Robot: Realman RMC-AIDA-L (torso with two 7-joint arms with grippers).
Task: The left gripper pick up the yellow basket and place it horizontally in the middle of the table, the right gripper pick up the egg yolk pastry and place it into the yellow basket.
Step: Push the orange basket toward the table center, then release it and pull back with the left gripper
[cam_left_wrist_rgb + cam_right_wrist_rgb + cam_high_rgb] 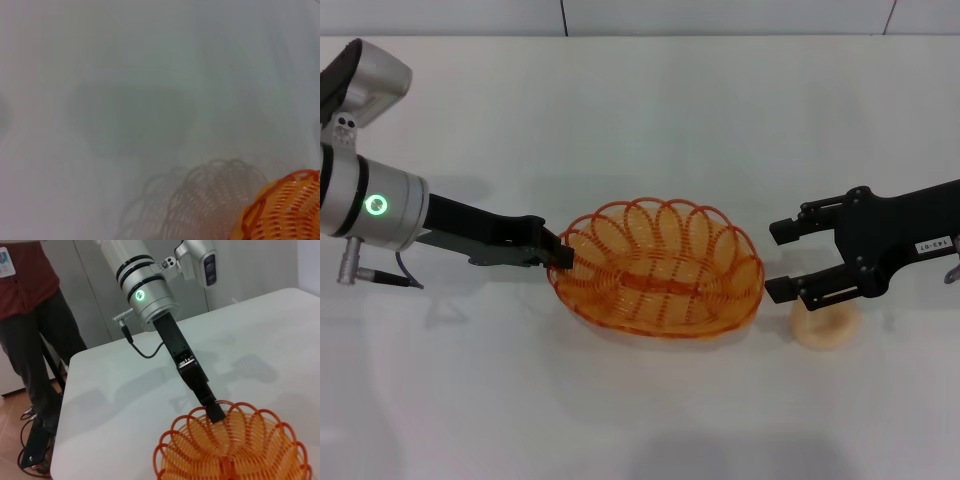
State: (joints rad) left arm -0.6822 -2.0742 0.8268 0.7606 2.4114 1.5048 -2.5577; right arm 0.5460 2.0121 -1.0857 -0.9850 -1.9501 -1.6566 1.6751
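Pastry (pixel 826 327) (under spread right hand (pixel 783 260)); left hand (pixel 558 258) grips basket (pixel 658 268).

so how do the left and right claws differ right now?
Grip: the left claw is shut on the rim of the yellow basket at its left end; the right claw is open and holds nothing.
Place: the left claw touches the basket; the right claw hangs just off the basket's right end, above the egg yolk pastry.
Marking: the right arm bears a white label; the left has a green light.
Shared: both are black, two-fingered, pointing inward.
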